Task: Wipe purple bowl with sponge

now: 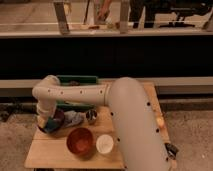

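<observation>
Gripper (45, 119) is low over the purple bowl (57, 125) at the desk's (50, 156) left edge, beside the cloth (42, 122); cannot tell its grip.

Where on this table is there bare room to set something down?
The front-left corner of the table is free, bordered by the purple bowl and the red bowl. It is crowded where the gripper sits at the purple bowl, beside the cloth and the cup.

I record the table (56, 155) as pale matt wood, the arm (127, 115) as smooth white plastic and the red bowl (80, 141) as glossy. The gripper (45, 120) is at the purple bowl (57, 120), nine o'clock on the table.
</observation>
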`<state>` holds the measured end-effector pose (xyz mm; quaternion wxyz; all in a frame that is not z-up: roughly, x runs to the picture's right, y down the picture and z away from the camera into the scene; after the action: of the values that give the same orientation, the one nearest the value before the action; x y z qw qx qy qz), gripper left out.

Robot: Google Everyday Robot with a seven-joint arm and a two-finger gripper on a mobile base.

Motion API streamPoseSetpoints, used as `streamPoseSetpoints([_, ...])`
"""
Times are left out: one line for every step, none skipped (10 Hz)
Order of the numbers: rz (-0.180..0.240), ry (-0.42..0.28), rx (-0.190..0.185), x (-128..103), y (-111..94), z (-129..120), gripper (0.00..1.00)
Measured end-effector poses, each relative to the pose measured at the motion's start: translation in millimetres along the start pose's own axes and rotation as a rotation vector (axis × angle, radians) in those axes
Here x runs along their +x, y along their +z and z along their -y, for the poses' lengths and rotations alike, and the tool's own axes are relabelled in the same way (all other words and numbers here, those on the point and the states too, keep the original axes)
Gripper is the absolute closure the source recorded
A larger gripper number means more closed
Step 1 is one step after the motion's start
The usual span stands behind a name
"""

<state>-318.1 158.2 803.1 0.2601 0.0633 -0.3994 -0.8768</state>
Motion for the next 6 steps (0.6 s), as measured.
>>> streamPoseSetpoints([-0.001, 0.007, -0.003, -6, -2, -2, 1.00])
streamPoseSetpoints([-0.003, 0.017, -0.014, -14, -7, -7, 1.00])
streamPoseSetpoints([-0.004, 0.028, -0.030, -21, -14, -15, 1.00])
streamPoseSetpoints([0.001, 0.030, -0.038, -23, -16, -20, 1.00])
streamPoseSetpoints([0.003, 0.025, -0.044, -19, -17, -28, 1.00])
streamPoseSetpoints([0.008, 0.014, -0.048, -14, -15, -38, 1.00])
